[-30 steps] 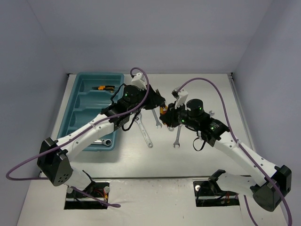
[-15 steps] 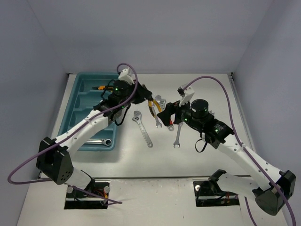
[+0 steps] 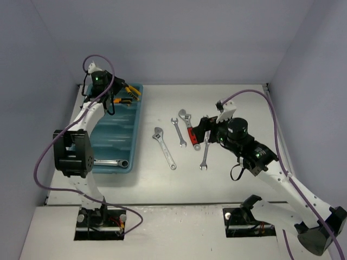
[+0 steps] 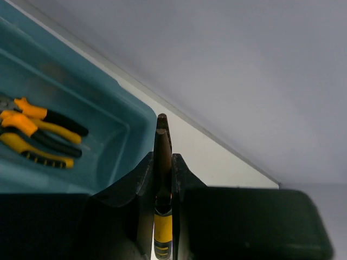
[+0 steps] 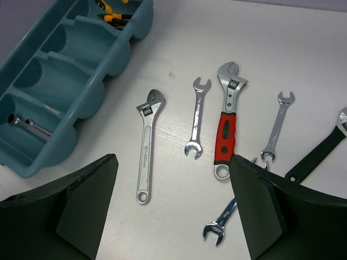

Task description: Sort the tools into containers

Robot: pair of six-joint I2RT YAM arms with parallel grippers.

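The teal tray (image 3: 103, 142) lies at the left, its containers running across it. Orange-and-black pliers (image 3: 123, 101) lie in the farthest one (image 4: 33, 132). My left gripper (image 3: 120, 92) hangs over the tray's far right corner, shut on yellow-handled pliers (image 3: 130, 90), whose dark nose (image 4: 162, 138) sticks out past the fingertips. My right gripper (image 3: 201, 133) stands open and holds nothing. It hovers over the table (image 5: 173, 216) above a silver adjustable wrench (image 5: 146, 143), a combination wrench (image 5: 196, 116) and a red-handled wrench (image 5: 226, 122).
More wrenches lie at the right: a small one (image 5: 276, 127), one near my right finger (image 5: 230, 211) and a black-handled tool (image 5: 320, 151). A silver wrench (image 3: 111, 162) lies in the nearest tray compartment. Grey walls close in the table.
My right gripper opened, let go of the yellow-handled pliers and drew back. My left arm swung left with the pliers from the table's middle to the tray's far corner.
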